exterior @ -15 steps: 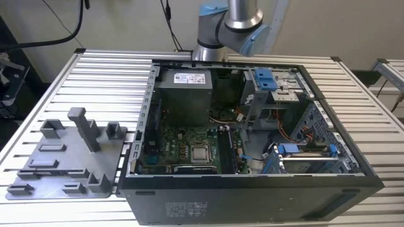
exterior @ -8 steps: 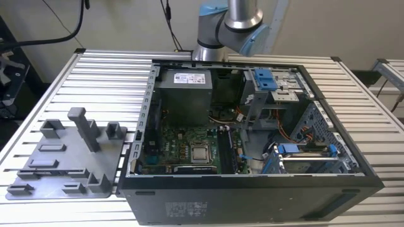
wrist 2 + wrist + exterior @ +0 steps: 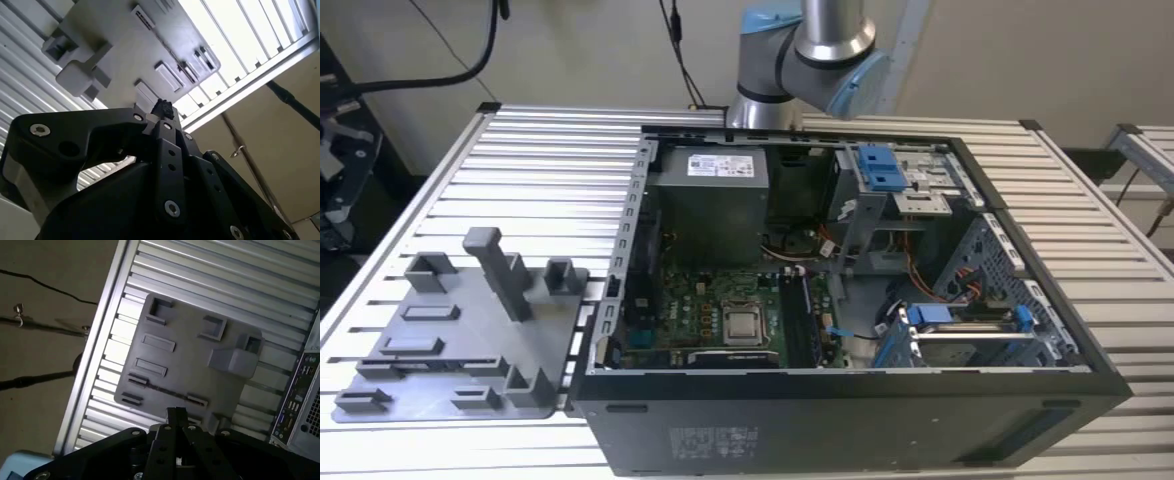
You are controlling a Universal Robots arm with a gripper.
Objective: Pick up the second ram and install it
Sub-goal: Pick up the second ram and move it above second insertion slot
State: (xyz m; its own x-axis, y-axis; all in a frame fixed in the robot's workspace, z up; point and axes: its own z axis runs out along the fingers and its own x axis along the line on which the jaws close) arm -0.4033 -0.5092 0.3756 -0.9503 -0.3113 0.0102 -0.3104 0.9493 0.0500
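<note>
The jaws are closed together, tip against tip, and the gripper (image 3: 176, 415) points at the grey holder plate (image 3: 190, 355) on the tabletop (image 3: 215, 270), beside the open computer case (image 3: 854, 420). Where the second ram is I cannot tell; dark long strips (image 3: 795, 318) lie beside the processor (image 3: 744, 326) inside the case

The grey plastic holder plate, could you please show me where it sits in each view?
Exterior view: grey holder plate on the ribbed metal table, at the exterior view's left of the black computer case.
First wrist view: plate beyond the black claw.
Second wrist view: plate beyond the claw.
Shared landmark: its tall upright block.
</note>
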